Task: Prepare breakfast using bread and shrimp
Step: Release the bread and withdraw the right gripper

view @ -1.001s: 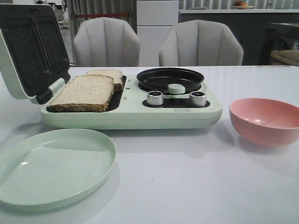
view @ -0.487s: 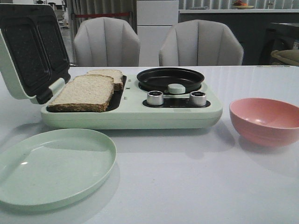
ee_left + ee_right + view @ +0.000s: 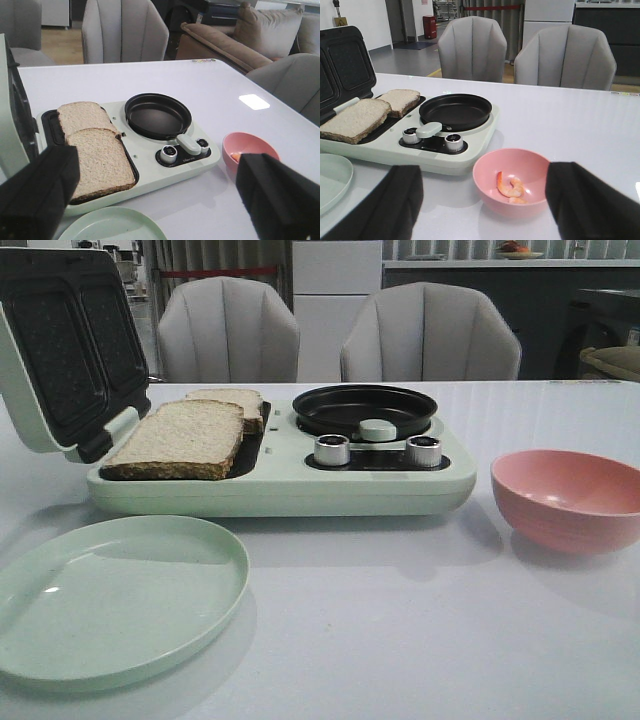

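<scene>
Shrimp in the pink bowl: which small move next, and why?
Probably lower the open right hand into the pink bowl onto the shrimp: the pan is empty, the bread already sits on the grill plate.

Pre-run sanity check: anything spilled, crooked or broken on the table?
Nothing stands out. Both bread slices lie flat in the open sandwich maker, the pan sits level, the shrimp are inside the pink bowl, and the plate lies flat.
</scene>
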Controlling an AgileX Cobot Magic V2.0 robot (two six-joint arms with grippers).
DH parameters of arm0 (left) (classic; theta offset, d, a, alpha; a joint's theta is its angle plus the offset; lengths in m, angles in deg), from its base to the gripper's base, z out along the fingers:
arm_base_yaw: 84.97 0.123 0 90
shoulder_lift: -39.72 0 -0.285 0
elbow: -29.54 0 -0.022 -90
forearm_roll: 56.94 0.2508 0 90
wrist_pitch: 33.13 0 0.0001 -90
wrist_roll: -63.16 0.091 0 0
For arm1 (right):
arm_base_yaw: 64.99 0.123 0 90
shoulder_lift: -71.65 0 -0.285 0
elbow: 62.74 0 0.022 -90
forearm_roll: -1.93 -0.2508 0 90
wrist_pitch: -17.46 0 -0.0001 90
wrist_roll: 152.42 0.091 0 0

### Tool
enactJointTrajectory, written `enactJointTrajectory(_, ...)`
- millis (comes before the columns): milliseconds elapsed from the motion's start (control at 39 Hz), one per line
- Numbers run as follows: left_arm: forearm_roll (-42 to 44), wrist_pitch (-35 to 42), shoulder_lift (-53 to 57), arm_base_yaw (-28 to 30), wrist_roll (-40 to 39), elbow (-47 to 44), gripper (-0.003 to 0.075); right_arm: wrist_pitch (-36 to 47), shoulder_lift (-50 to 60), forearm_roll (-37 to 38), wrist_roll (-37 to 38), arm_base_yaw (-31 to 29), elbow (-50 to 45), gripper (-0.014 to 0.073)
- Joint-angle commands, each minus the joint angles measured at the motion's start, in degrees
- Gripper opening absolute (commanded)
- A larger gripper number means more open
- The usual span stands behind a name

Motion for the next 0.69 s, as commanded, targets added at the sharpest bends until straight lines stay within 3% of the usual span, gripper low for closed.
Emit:
enactJointTrajectory(0, -4.5, 4.9, -6.4, 0.9, -0.7, 6.0, 0.0691, 3.9, -0.7, -0.3, -0.1, 0.0, 1.5, 0.0605)
enactJointTrajectory(231, -13.1, 4.6, -19.1, 8.3, -0.7, 15.1, 0.0691, 3.9, -0.7, -0.3, -0.1, 0.0, 1.5, 0.0605)
enactJointTrajectory(513, -20.2, -0.6, -26.1, 23.4, -0.2, 27.5, 0.0689, 3.9, -0.7, -0.3, -0.1, 0.0, 1.5, 0.0605)
enactJointTrajectory(667, -30.3, -5.2, -30.6, 31.7, 5.1, 30.8, 0.0689, 3.9, -0.7, -0.3, -0.1, 0.0, 1.5, 0.0605)
